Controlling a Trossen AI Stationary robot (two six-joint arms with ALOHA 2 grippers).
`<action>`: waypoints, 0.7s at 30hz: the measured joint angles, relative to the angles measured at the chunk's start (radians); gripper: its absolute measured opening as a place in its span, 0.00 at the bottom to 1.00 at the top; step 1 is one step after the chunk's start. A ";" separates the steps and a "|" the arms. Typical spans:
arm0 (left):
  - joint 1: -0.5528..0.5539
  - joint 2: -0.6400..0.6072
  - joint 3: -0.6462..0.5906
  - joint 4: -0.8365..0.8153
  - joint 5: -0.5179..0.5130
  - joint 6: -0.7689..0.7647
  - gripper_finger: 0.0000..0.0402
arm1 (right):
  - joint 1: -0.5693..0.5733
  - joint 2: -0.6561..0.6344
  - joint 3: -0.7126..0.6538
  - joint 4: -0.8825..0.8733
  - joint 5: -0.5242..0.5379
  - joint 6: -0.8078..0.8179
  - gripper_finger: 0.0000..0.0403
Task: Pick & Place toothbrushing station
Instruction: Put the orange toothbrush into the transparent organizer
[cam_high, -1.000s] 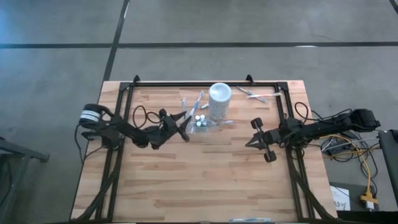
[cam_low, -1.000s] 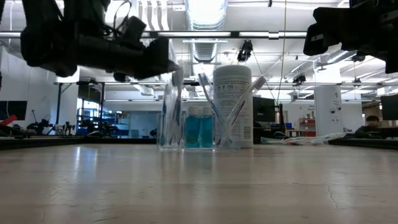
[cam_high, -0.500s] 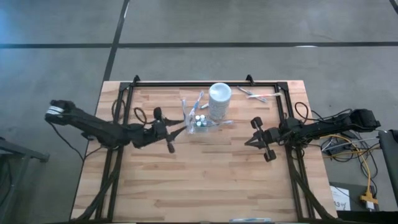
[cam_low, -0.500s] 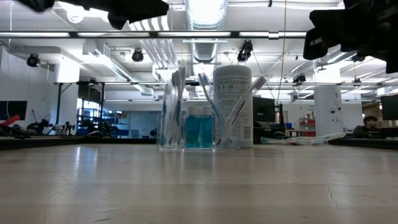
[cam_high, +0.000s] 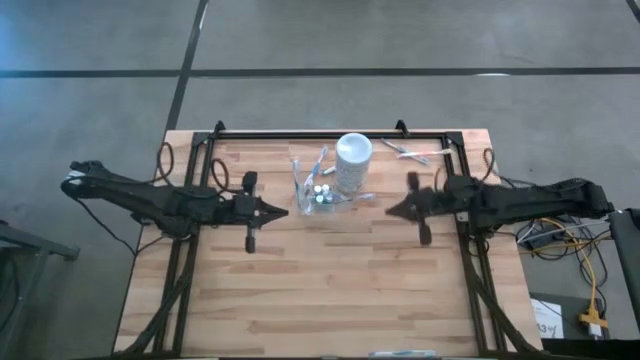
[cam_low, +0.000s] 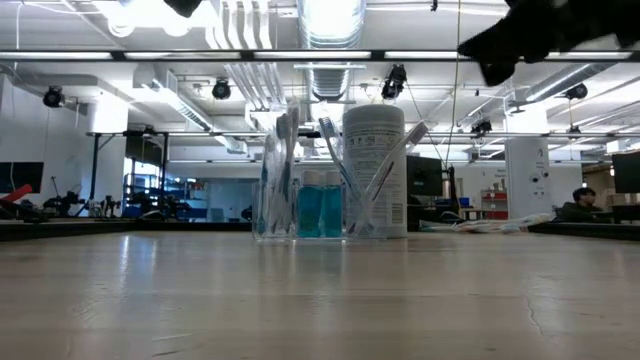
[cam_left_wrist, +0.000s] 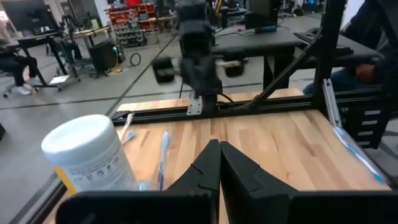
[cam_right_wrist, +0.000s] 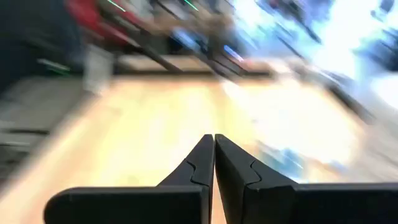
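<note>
**Both Arms Drawn Back From the Assembled Toothbrush Set**

The left gripper (cam_high: 283, 210) hung above the wooden table (cam_high: 330, 290) just to the left of the toothbrushing set, its 2 dark fingers (cam_left_wrist: 208, 165) pressed together with nothing between them. A second before, that gripper had been right at the clear holder with its fingers well apart; since then the arm had stretched out flat, pulled away and closed up empty. The right gripper (cam_high: 392, 210) had also shifted, moving slightly toward the table's back while staying just right of the set, its fingers (cam_right_wrist: 214, 163) shut and empty throughout.

The set itself had not moved. The small clear plastic holder (cam_low: 305, 205) stood at the back-centre of the table, holding thin pale blue-white toothbrushes (cam_low: 283, 170) upright or leaning and at least 3 small teal tubes with white caps (cam_low: 320, 210). The taller white cylindrical cup (cam_high: 353, 160) stood touching or just beside the holder on its right. More pale toothbrushes (cam_high: 408, 151) lay loose near the back-right corner of the table, well apart from the holder.

Judging by this, the left arm had likely just let go of an item at the holder, so 1 placement looked complete. The loose brushes suggested work remained, and the right gripper seemed better placed to reach them.
</note>
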 joint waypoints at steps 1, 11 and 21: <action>0.000 -0.012 -0.010 -0.002 0.002 -0.006 0.02 | 0.000 -0.003 0.070 -0.140 0.095 0.000 0.02; 0.000 -0.040 -0.104 0.057 0.008 0.004 0.02 | -0.126 0.166 0.616 -1.106 0.550 0.081 0.02; 0.000 -0.035 -0.123 0.095 0.016 0.020 0.02 | -0.549 0.299 0.687 -1.110 0.224 -0.229 0.02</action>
